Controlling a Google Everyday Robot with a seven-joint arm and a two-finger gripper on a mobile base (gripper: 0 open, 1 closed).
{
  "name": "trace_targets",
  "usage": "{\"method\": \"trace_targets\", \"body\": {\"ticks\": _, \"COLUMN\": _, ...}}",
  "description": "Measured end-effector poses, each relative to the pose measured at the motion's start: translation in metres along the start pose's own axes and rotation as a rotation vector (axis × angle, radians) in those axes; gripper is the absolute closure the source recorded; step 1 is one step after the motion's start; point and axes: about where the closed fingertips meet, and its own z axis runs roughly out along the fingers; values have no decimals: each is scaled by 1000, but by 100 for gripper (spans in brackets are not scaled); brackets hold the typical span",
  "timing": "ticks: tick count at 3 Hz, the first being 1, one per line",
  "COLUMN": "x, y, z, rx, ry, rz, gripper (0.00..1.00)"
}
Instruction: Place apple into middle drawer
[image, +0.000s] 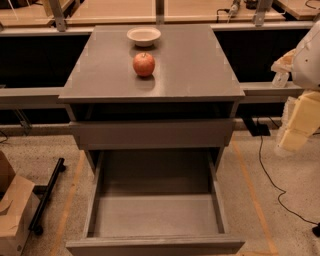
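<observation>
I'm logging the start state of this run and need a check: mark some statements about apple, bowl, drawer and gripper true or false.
1. The apple sits on the cabinet top. True.
2. The apple lies in the bowl. False: it stands in front of the bowl, apart from it.
3. The middle drawer is shut. False: it is pulled open.
4. The gripper is at the apple. False: it hangs at the right edge, beside the cabinet.
5. The bowl is on the cabinet top. True.
</observation>
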Motion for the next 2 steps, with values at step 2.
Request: {"method": "trace_targets", "body": {"ticks": 2, "x": -11, "y": -11, "z": 9, "rx": 13, "ry": -65, "rz": -16, "gripper": 0}}
